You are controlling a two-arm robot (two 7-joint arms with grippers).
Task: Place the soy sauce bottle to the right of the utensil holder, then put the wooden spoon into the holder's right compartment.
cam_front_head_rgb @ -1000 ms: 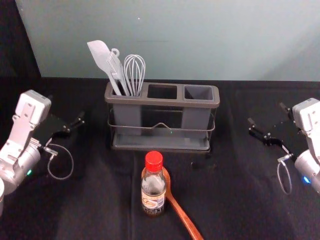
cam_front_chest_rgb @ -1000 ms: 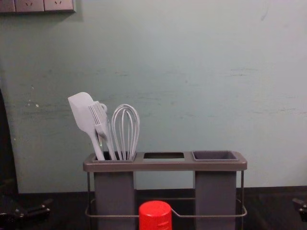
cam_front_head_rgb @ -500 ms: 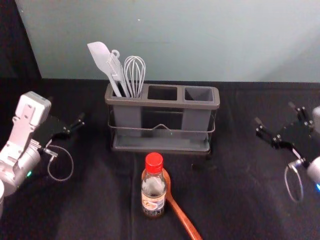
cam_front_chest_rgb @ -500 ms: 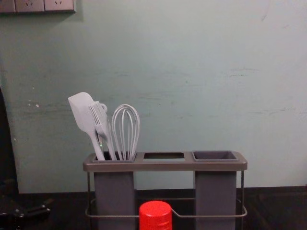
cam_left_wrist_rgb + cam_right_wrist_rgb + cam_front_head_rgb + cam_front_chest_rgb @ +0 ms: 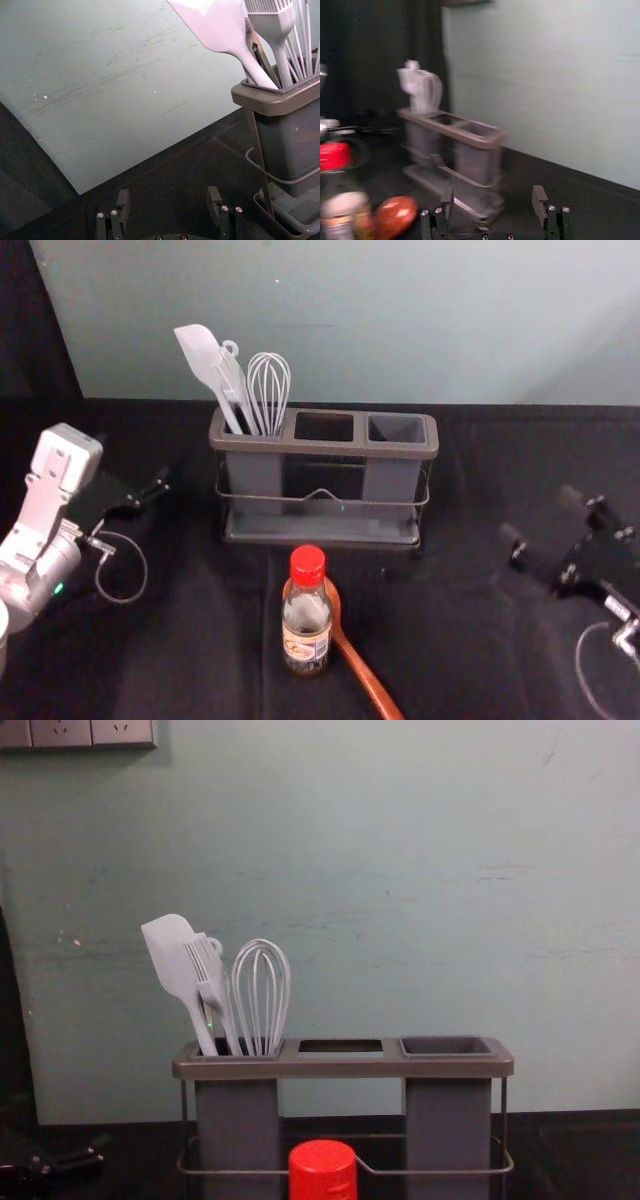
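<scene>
A: Biggest first: the black cloth (image 5: pixel 480 670) spreads beneath everything; on it, centre stage, is the utensil holder (image 5: pixel 320 447), with a spatula (image 5: pixel 200 348) and a whisk (image 5: pixel 269 390) in its left compartment.

B: And the hardware?

A: Right gripper (image 5: pixel 541 513) out on the right, jaws wide with nothing between them; left gripper (image 5: pixel 169 192) parked on the far left, also spread wide and holding nothing.

B: So the bottle's the play, I'd say; where is it?

A: The soy sauce bottle (image 5: pixel 306 618) stands upright in front of the holder; the wooden spoon (image 5: pixel 364 670) lies just beside it, bowl partly behind the glass, handle slanting towards the robot's right; whether they touch, I can't tell.

B: Then how should the right arm take it?

A: Come in level, jaws straddling the body below the red cap (image 5: pixel 308 564); keep the lower finger clear of the spoon's bowl, or it could skid away; close gently and evenly, since smooth glass may slip or twist; lift straight up before travelling sideways.

B: And the landing?

A: Right of the holder, base flat before release; leave finger room beside the frame; the right compartment (image 5: pixel 397 428) must remain easy to reach for the spoon.
</scene>
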